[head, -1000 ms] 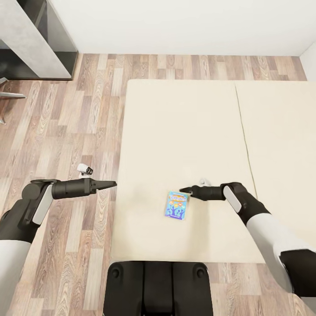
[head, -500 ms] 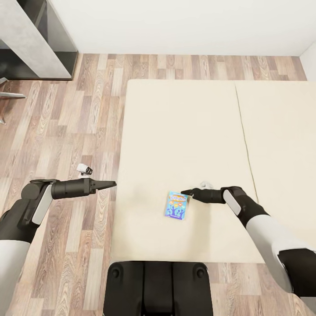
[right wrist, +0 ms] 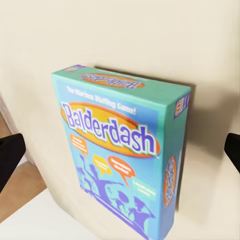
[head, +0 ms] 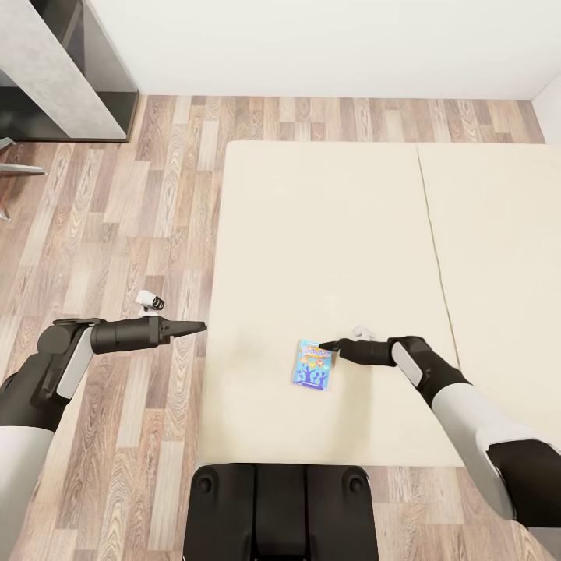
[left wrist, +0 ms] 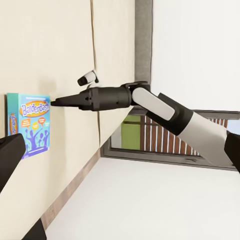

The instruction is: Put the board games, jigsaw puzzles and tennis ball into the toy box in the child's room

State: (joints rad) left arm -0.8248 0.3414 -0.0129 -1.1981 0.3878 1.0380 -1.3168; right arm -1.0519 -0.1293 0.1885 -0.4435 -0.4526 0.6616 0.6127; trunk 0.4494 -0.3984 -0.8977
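Observation:
A small blue board game point(head: 314, 365), a cartoon-printed "Balderdash" box, lies flat on the cream bed point(head: 327, 234) near its front edge. My right gripper point(head: 328, 345) hovers at the box's far right corner, pointing left. In the right wrist view the board game point(right wrist: 120, 150) sits between the two widely spread fingers point(right wrist: 10, 155), so that gripper is open and empty. My left gripper point(head: 199, 327) hangs over the wood floor beside the bed's left edge, open, holding nothing. From the left wrist view I see the board game point(left wrist: 31, 125) and the right gripper point(left wrist: 55, 102).
A grey desk unit point(head: 70, 70) stands at the back left, with a chair leg point(head: 15, 167) beside it. A seam point(head: 436, 249) splits the bed. Wood floor point(head: 140, 218) runs left of the bed. My base point(head: 280, 506) is against the bed's front edge.
My right gripper has shifted slightly nearer, down onto the box's far right corner. The left arm and the box have not moved.

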